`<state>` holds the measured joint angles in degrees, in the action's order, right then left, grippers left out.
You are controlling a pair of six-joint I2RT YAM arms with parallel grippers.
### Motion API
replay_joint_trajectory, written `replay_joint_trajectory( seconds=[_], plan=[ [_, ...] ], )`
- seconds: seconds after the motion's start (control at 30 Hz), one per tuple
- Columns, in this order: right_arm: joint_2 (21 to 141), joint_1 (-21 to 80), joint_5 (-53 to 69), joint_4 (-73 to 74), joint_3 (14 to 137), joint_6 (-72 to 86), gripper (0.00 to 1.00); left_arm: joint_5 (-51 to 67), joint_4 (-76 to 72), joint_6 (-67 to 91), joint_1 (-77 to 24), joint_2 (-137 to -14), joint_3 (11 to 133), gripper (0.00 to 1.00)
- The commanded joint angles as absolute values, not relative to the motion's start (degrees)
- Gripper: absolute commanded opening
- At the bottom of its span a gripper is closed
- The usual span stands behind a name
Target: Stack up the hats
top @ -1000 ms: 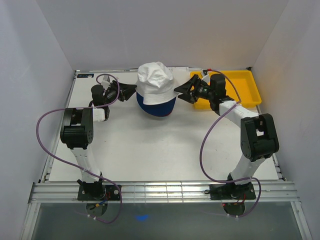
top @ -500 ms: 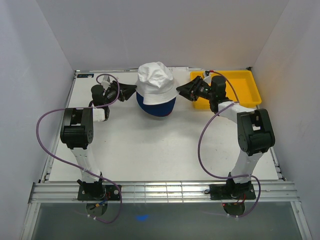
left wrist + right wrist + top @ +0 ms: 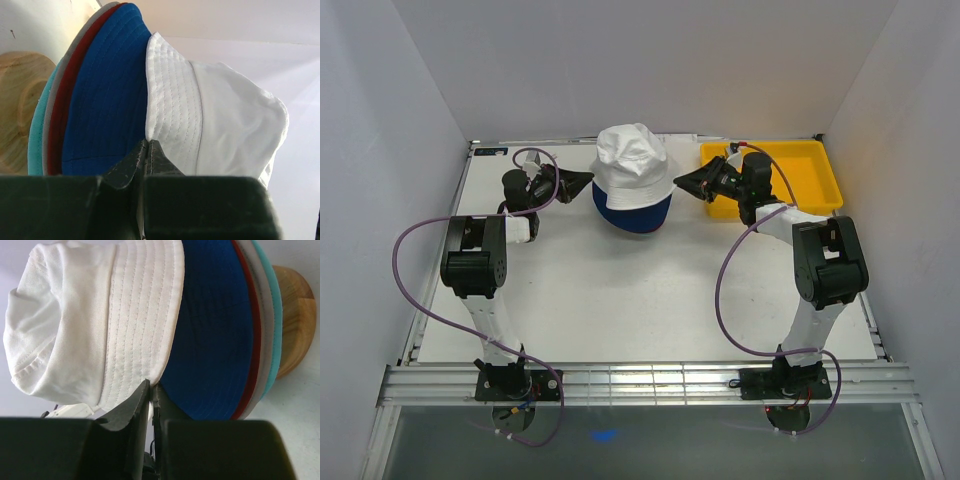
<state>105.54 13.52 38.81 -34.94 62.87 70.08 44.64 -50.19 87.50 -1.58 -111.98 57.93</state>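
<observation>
A stack of hats sits on a wooden stand (image 3: pixel 20 100) at the back middle of the table. The white hat (image 3: pixel 630 160) is on top, over a blue hat (image 3: pixel 632 215). The left wrist view shows red (image 3: pixel 62 115) and teal (image 3: pixel 36 135) brims under the blue one. My left gripper (image 3: pixel 588 181) is shut, its tips (image 3: pixel 146 142) pinching the white brim's left edge. On the other side my right gripper (image 3: pixel 680 184) is shut on the same brim (image 3: pixel 151 384), with the blue brim (image 3: pixel 210 330) just below it.
A yellow tray (image 3: pixel 810 185) stands at the back right, right behind my right wrist. White walls close in the table on the left, back and right. The stand's wooden base (image 3: pixel 295 320) shows under the brims.
Both grippers have gone from open to shut at the white brim. My right arm's elbow has shifted slightly; the left arm and the hats have stayed put.
</observation>
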Motion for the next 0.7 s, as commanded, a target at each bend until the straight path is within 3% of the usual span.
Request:
replay_joint_trajectory(
  seconds=[0.0, 0.13, 0.37, 0.67],
  plan=[
    [106.0, 13.3, 39.6, -38.1, 62.5, 69.4, 0.11, 46.1, -52.1, 87.1, -1.4, -110.1, 59.6, 0.11],
    [106.1, 13.1, 39.3, -36.1, 62.8, 67.9, 0.08, 46.2, -52.1, 87.3, -1.3, -110.0, 59.4, 0.00],
    [105.6, 13.0, 37.5, -26.3, 65.5, 60.6, 0.08, 46.7, -48.7, 85.6, -0.5, -108.8, 58.9, 0.00],
    [106.3, 13.0, 32.3, -7.6, 73.2, 46.6, 0.08, 48.0, -34.0, 76.9, 1.8, -108.8, 61.5, 0.00]
  ],
)
